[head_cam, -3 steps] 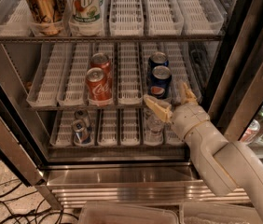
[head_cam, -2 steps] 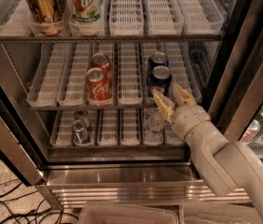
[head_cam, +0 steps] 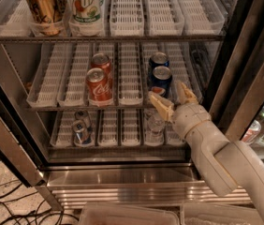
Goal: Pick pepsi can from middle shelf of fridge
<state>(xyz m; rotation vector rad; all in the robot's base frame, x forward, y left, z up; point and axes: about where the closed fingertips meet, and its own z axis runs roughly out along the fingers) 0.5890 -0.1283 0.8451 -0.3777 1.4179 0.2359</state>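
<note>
The fridge (head_cam: 122,172) stands open in the camera view. On its middle shelf (head_cam: 66,74), two dark blue pepsi cans sit one behind the other; the front pepsi can (head_cam: 161,81) has a silver top, with the second (head_cam: 158,60) behind it. Two red Coca-Cola cans (head_cam: 98,86) stand two lanes to the left. My gripper (head_cam: 173,99) is open, at the front edge of the middle shelf just below and right of the front pepsi can. One finger lies under the can's front, the other to its right. It holds nothing.
The top shelf holds a gold can (head_cam: 42,6) and a white-green can (head_cam: 86,6). The bottom shelf holds small silver cans (head_cam: 79,125) and a clear bottle (head_cam: 155,125). The black door edge (head_cam: 237,60) stands to the right. Cables (head_cam: 5,205) lie on the floor at left.
My gripper has closed a little near the front pepsi can, its fingers now straddling the can's lower right side. The cans have not moved.
</note>
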